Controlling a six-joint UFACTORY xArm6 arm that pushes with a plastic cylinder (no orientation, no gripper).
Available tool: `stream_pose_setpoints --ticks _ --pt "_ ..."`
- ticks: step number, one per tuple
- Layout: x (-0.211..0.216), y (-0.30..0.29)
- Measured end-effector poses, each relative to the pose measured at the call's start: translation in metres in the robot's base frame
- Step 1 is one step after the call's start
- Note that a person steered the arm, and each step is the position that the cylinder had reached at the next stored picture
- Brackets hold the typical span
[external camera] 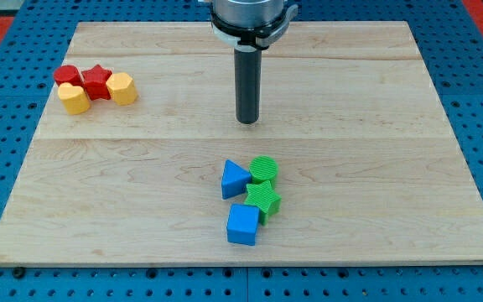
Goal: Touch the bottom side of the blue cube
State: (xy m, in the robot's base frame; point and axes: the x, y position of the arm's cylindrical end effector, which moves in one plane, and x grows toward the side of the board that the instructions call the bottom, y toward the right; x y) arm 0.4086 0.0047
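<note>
The blue cube (243,224) sits near the view's bottom centre of the wooden board (376,126). A green star block (264,200) touches its upper right. A blue triangular block (234,179) and a green round ridged block (264,169) lie just above. My tip (247,122) is the end of the dark rod, well above this cluster toward the view's top, about 120 pixels above the blue cube and apart from every block.
At the view's upper left lies a second cluster: a red block (67,75), a red star block (97,80), a yellow heart-like block (74,99) and a yellow block (122,88). Blue pegboard surrounds the board.
</note>
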Motion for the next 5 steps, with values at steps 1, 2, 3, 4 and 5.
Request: stream_pose_setpoints --ticks 1,2,3,4,5 --pt "0.015 -0.004" --pt "0.049 -0.05" --pt "0.093 -0.139" --pt "0.165 -0.16" --pt "0.209 -0.147"
